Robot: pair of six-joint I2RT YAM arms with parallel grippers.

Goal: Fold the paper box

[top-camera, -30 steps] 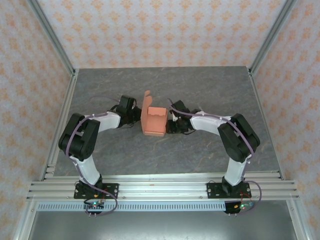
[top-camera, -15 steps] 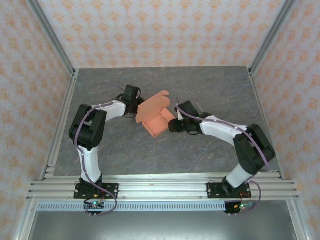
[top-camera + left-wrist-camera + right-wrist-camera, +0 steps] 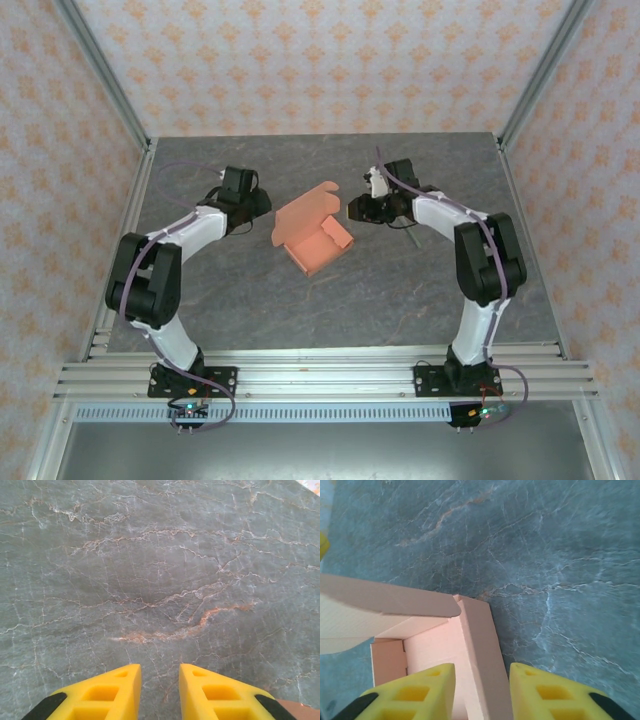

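Now, nearest first, at the bottom edge of the right wrist view: right fingers (image 3: 437,687) spread apart, clamped on nothing. Just beyond them, one side wall of the paper box (image 3: 477,645), and further off the lid flap (image 3: 385,600) reaching in from the left edge. Probably let go to leave the box resting on its base, open side up, ready for pressing that lid down. At the bottom of the left wrist view: left fingers (image 3: 122,690) parted, holding nothing, aimed over the bare grey surface (image 3: 160,570), with a sliver of salmon card in the lower right corner. From above, find the box mid-frame, set diagonally on the surface, flanked left and right by the fingers, near yet seemingly apart. Compared with a second ago: no longer held with fingers tight against both sides; since turned and released, with both sets of fingers drawn back toward the upper part of the frame.
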